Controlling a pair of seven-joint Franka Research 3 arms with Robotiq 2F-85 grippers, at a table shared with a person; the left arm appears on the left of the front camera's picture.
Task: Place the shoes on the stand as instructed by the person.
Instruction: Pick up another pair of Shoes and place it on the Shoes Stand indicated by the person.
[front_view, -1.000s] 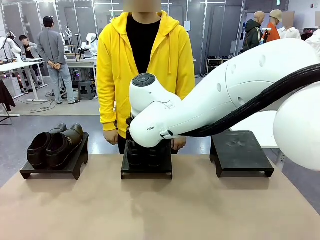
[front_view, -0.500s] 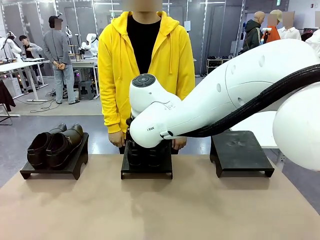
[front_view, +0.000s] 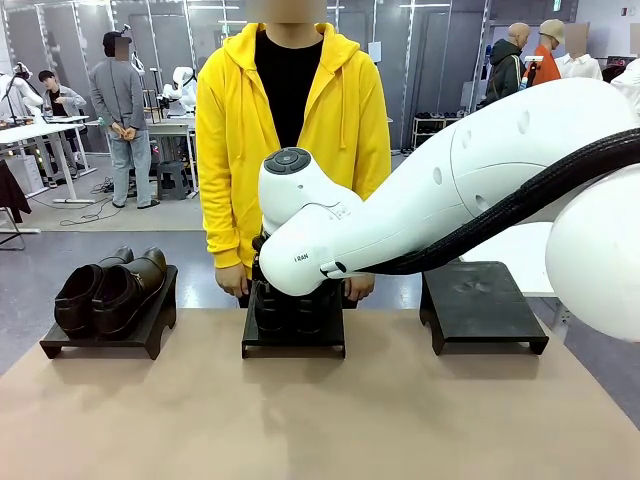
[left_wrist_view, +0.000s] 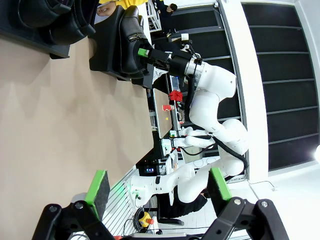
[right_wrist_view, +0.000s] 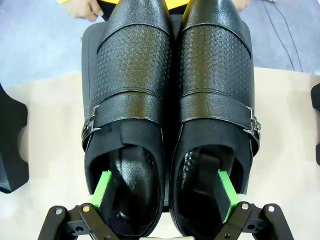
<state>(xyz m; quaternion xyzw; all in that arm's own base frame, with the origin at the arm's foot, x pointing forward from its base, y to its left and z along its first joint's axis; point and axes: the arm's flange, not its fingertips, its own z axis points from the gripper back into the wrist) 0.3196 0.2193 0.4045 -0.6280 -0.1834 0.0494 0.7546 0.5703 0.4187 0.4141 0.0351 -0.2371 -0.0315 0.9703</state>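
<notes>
A person in a bright yellow hoodie stands at the far side of the desk, hands low behind the middle of three black stands. The right arm reaches across from the right and hangs over that middle stand, hiding most of what sits on it. From the wrist, the right claw is spread wide, one green pad inside the opening of each shoe of the black pair, which lies side by side on the stand, toes toward the person; whether the pads touch the leather cannot be told. The dark brown pair sits together on the left stand, toes away from the robot. The right stand holds no shoes. The left claw, jaws apart and gripping nothing, hangs above bare desk, well away from the stands.
</notes>
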